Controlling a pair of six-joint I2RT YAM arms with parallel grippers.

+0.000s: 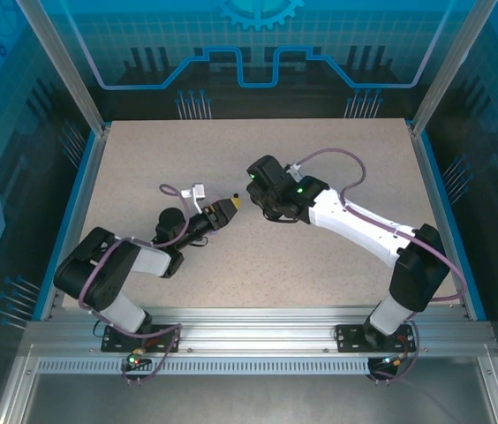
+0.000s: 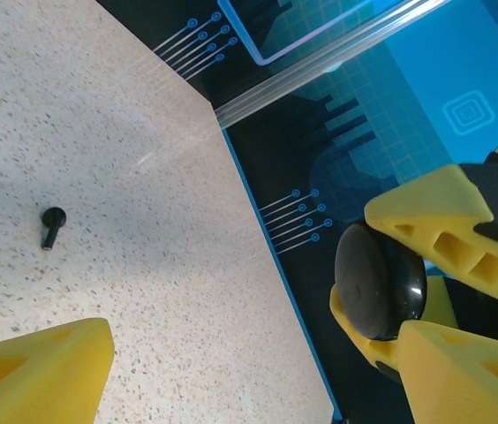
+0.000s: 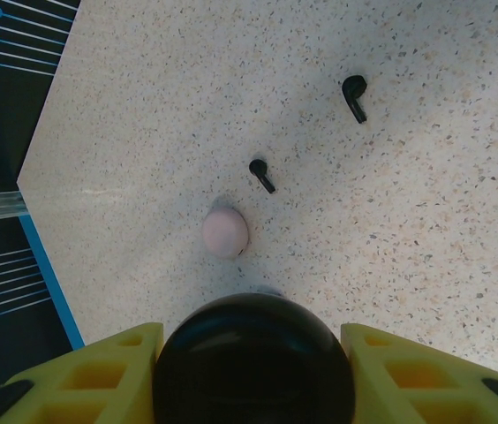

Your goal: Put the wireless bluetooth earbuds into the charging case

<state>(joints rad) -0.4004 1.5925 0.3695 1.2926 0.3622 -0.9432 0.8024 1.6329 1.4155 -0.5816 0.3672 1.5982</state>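
R gripper (image 3: 249, 329) clenched on 1 black round case (image 3: 253, 375) at bottom centre of the right wrist view, w/ 1 yellow finger either side. On the bench (image 3: 426, 265) above it lie 2 earbuds: black earbud (image 3: 262, 175) mid-frame, 2nd black earbud (image 3: 353, 97) upper right, the two apart. 1 pale pink rounded item (image 3: 225, 232) sits just below-left of the mid-frame one; can't tell what it is. L gripper (image 2: 253, 353) released, fingers wide apart, nothing btwn them. In the left wrist view, 1 black earbud lies on the bench at left-centre, and the gripped case shows at right.
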